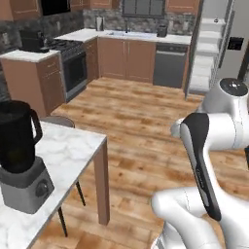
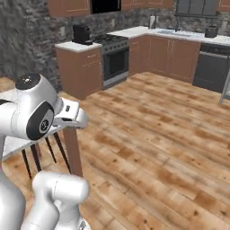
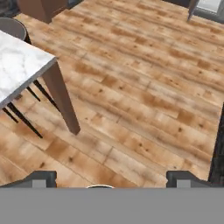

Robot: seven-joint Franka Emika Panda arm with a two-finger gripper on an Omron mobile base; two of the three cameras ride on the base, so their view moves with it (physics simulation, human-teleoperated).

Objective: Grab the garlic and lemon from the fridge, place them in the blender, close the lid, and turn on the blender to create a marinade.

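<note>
Unlabelled blender [image 1: 22,155] on marble table [image 1: 68,151]

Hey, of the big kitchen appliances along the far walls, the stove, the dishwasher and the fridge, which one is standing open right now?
The fridge, the tall grey one on the right: its door is swung open, baring white shelves. The stove and dishwasher have their fronts shut.

Even, bright rendered light, soft focus throughout.
You get faint shadows under the desk [image 3: 22,65] on the wooden floor [image 3: 144,100]; no glare, coarse blurry textures.
</note>
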